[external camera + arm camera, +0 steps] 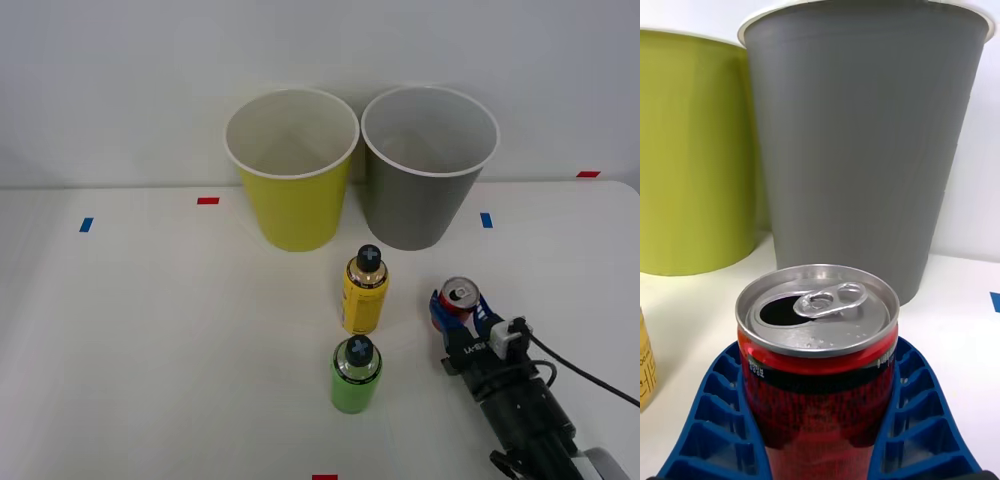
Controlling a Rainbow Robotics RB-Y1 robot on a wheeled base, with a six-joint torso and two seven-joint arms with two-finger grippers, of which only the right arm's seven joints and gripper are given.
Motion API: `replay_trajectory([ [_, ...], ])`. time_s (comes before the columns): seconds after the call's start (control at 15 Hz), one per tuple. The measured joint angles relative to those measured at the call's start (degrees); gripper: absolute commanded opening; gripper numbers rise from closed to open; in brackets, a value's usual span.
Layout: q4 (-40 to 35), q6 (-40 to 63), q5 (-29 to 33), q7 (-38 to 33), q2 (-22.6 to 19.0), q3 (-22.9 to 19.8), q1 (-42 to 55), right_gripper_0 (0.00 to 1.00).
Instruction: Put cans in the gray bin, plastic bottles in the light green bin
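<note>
1. A white table (150,340) is seen before a pale wall, with small red and blue tape marks (208,201) scattered over its surface.
2. At the upper centre of the front view, the light green bin (292,190) and the gray bin (425,185) are set upright side by side, close together; both are tapered, cup-shaped and white-rimmed, with smooth matte walls.
3. Below them, near the frame's middle, the yellow bottle (365,293) is stood upright, and the green bottle (355,376) is stood just below it; both are black-capped.
4. In the lower right of the front view, the red can (458,300) is stood upright on the table, well apart from the bottles and below the gray bin.
5. The can is clasped by the right gripper (455,315), whose blue ribbed fingers (921,409) are pressed against its two sides.
6. In the wrist view, the can's (818,375) silver top is seen opened, its pull tab lying flat.
7. Behind the can there, the gray bin (865,135) is seen with nothing standing between the two.
</note>
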Motion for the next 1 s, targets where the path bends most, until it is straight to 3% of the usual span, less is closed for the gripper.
replay_trajectory([
  [0.2, -2.9, -2.2, -5.6, 0.3, -2.2, 2.2, 3.1, 0.18],
  [0.6, -28.0, 5.0, -12.8, -1.5, -10.7, 3.3, 14.5, 0.18],
  [0.87, -47.5, 17.8, -26.6, -2.5, -16.4, 2.0, 19.6, 0.17],
  [1.0, -52.3, 22.1, -33.3, -2.7, -17.5, 0.5, 19.0, 0.17],
])
